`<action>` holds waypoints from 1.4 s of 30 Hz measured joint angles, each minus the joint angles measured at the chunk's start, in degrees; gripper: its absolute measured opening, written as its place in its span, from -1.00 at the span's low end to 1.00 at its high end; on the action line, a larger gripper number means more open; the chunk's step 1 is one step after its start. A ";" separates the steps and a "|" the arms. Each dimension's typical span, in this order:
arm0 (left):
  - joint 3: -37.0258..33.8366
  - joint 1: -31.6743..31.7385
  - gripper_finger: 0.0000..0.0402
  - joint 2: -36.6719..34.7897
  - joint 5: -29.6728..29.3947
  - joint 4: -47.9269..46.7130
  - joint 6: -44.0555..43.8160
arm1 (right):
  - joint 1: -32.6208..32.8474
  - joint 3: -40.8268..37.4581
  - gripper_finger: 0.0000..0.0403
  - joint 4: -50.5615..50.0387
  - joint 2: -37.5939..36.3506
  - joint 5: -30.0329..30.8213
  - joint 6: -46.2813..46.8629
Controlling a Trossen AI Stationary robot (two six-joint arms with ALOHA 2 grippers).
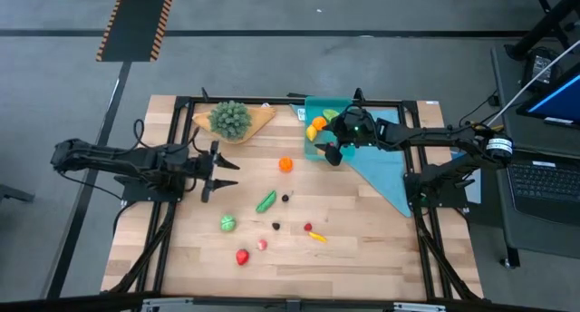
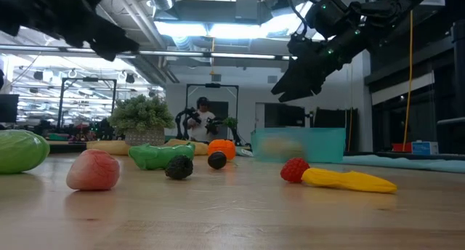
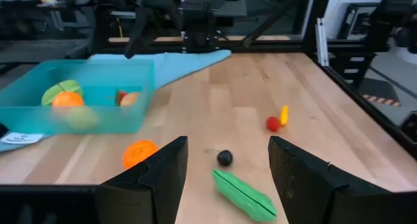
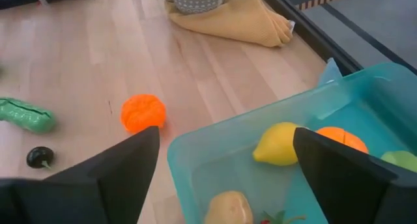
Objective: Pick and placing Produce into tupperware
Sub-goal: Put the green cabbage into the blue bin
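The right gripper [image 4: 221,178] hangs above the near corner of the teal tupperware [image 4: 195,142], jaws spread wide and holding nothing. Directly between and beyond the jaws, inside the box, lie a yellow lemon [image 4: 279,144], an orange fruit [image 4: 342,138], a tan potato-like piece [image 4: 229,208] and a green piece at the far edge. Just outside the box wall, off one jaw, an orange tangerine [image 4: 143,112] sits on the wooden desk [image 4: 85,61], with a green pea pod [image 4: 26,114] and a small dark berry [image 4: 40,156] farther off. Beyond them a bushy green plant [image 1: 230,118] rests on a tan cloth. The tupperware stands on a light-blue cloth [image 1: 385,171] at the desk's back right.

The left gripper [image 3: 225,165] hovers well above the desk's left side, jaws likewise apart and empty. Just ahead between them lie the dark berry [image 3: 225,158] and the pea pod [image 3: 244,193]; the tangerine [image 3: 139,152] sits off one jaw, a red raspberry [image 3: 273,123] and a yellow pepper [image 3: 284,114] farther out. In the low view, a person stands in the room behind
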 joint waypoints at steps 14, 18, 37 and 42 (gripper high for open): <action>8.89 -19.10 0.03 -1.09 -16.25 -18.38 -12.46 | 3.70 -0.04 0.76 0.00 0.00 0.02 -0.07; 11.16 -25.06 0.03 2.11 -22.00 -23.78 -20.30 | 5.00 -0.07 0.76 0.02 0.00 0.02 -0.02; 28.09 -47.91 0.03 32.59 -39.53 -34.70 -55.25 | 7.64 -0.07 0.77 1.00 1.04 0.14 -1.84; 35.45 -49.22 0.03 42.32 -39.38 -42.91 -67.66 | 7.64 -0.07 0.77 4.83 4.79 0.15 -3.23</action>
